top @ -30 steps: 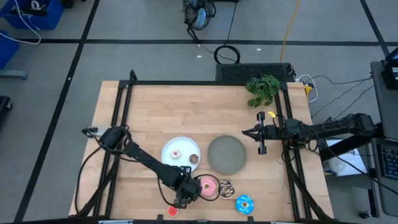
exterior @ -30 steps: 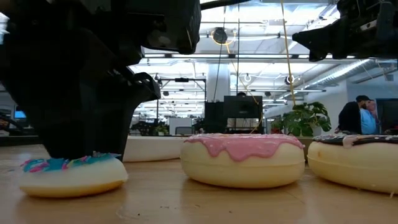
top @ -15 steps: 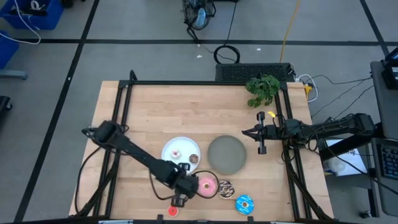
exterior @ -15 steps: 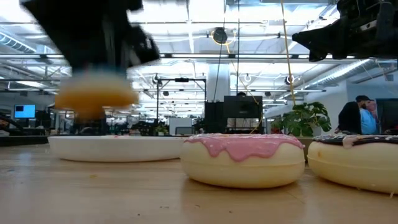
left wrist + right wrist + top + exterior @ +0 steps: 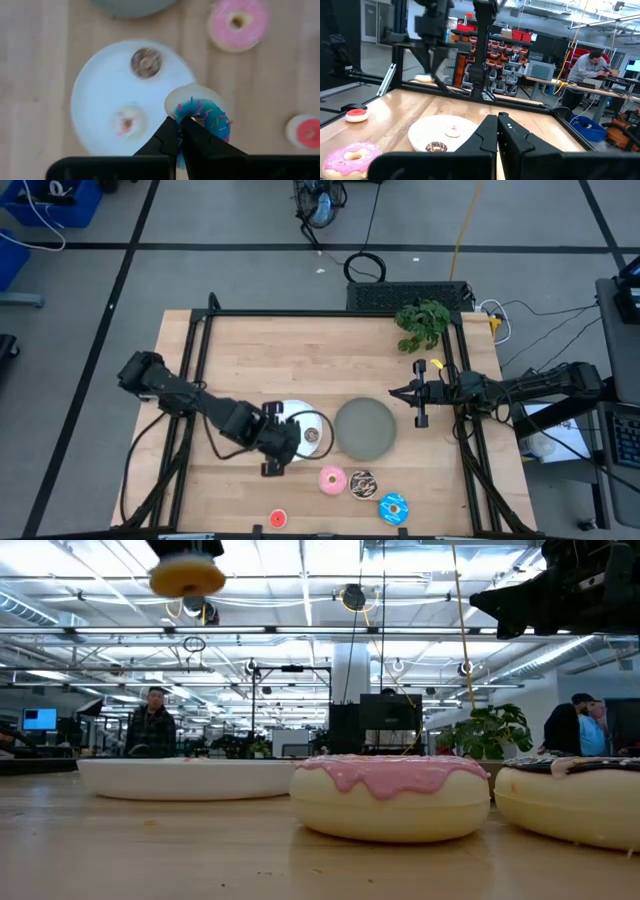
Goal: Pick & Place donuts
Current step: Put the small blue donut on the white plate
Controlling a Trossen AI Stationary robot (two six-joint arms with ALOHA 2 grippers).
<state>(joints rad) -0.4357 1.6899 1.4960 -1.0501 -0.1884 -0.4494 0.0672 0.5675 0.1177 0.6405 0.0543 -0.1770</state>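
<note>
Looking straight down past the left gripper [image 5: 181, 131], we see its two dark fingers pinched together on the rim of the tiny blue donut [image 5: 202, 114], which hangs clear of the table. Directly under and just beyond that donut sits the round white plate [image 5: 100, 85], carrying the tiny white donut [image 5: 126, 121] and the tiny brown donut [image 5: 145, 62]. Off to one side of the gripper, on bare wood, lie the pink donut [image 5: 237, 23] and the tiny red donut [image 5: 306, 132].

From above, we see the left arm reaching in from the table's left edge, bent at the elbow, with its gripper [image 5: 277, 442] poised over the near-left rim of the white plate [image 5: 290, 412]. Beyond the plate from that gripper rests the round grey plate [image 5: 365, 427]. Toward the table's front edge from the gripper lie the pink donut [image 5: 334, 479], the chocolate-sprinkled donut [image 5: 362, 483], the blue-iced donut [image 5: 393, 507] and the red donut [image 5: 277, 519].

At table height, the held donut [image 5: 187, 576] shows high above the plate.

Farthest off, the right arm waits stretched level over the table's right edge, its gripper [image 5: 421, 394] pressed shut with nothing between the fingers, well apart from every donut.
</note>
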